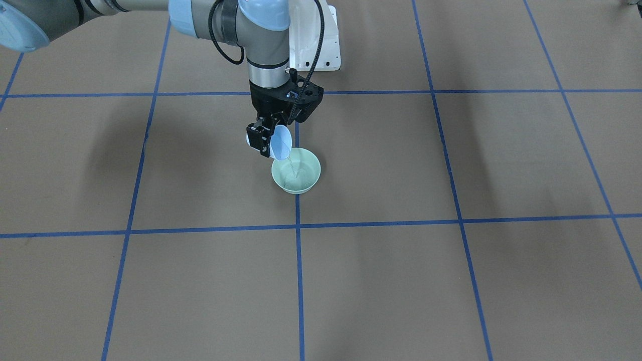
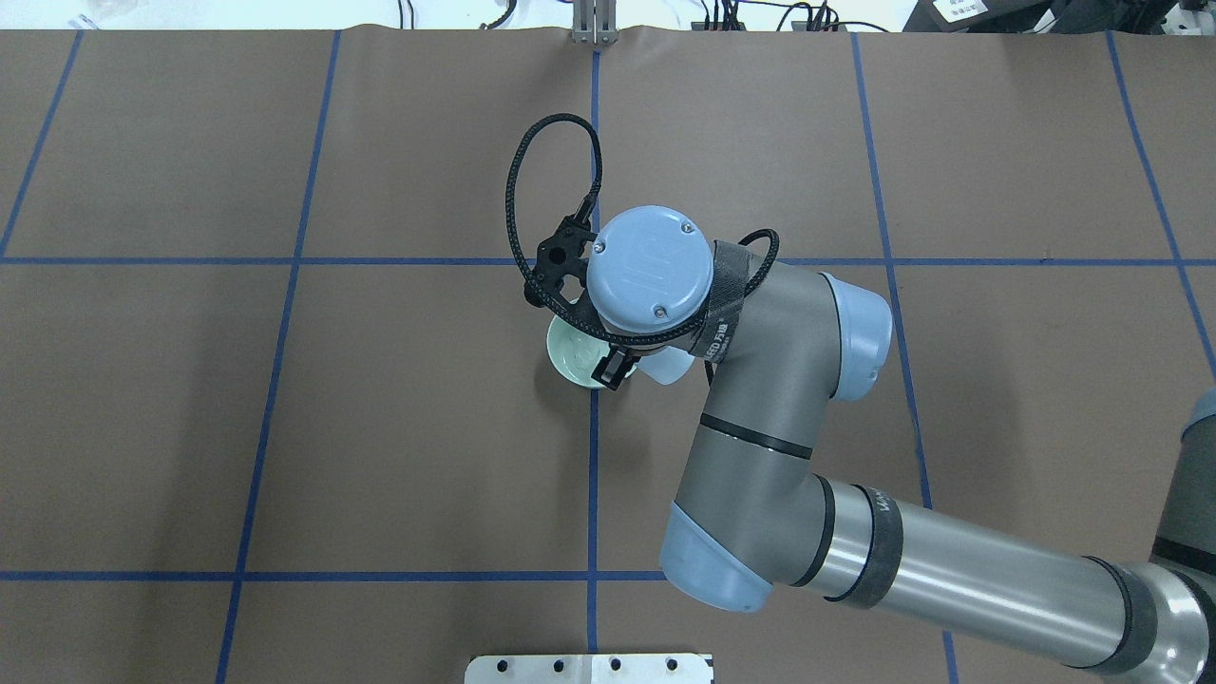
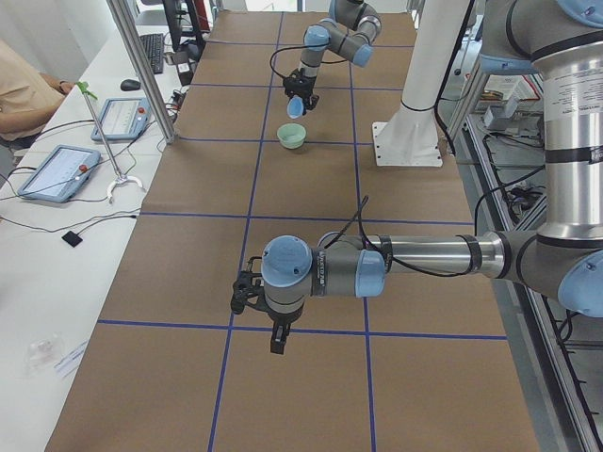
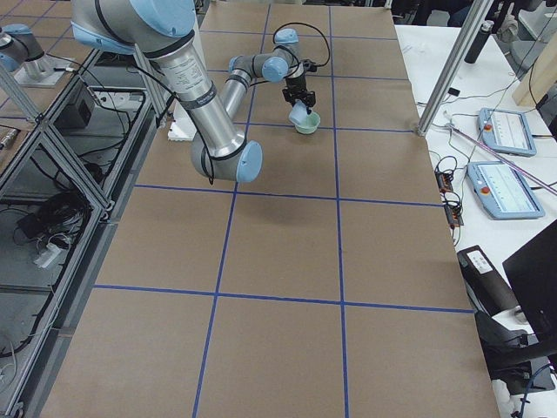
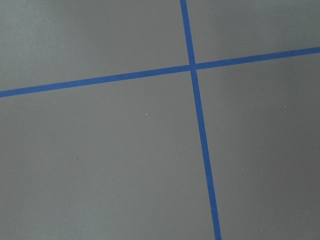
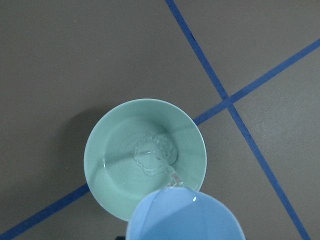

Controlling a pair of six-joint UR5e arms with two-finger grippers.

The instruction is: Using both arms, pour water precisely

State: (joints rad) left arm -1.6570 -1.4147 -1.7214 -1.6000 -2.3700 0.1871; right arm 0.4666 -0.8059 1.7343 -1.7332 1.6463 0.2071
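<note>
Nearest, from the table's left end: left arm (image 3: 415, 256) stretched across the brown table (image 3: 311, 405), left gripper (image 3: 276, 339) pointing down well above a blue tape line (image 3: 160, 325). Cannot tell whether its fingers stand apart or together. Under its wrist camera, only bare table and two tape lines crossing at 1 o'clock.

Farther off, right arm (image 2: 760, 408) bent over the table's middle. Right gripper (image 1: 266, 143) clamped on a pale-blue cup (image 1: 282, 142), tipped steeply onto its side.

From the right wrist: cup lip closest to the lens, at 6 o'clock. Thin stream of water (image 6: 155, 154) falling from that lip into the green bowl (image 6: 95, 155) below, pooled there as a small rippled patch at the bowl's centre. Bowl upright on the table, sitting across a tape line, with a tape crossing at 2 o'clock from it.

From overhead, cup at 3 o'clock of the bowl, both partly hidden under the wrist.

Farthest in the front-facing view, white pedestal (image 1: 316, 45) at 12 o'clock of the bowl.
</note>
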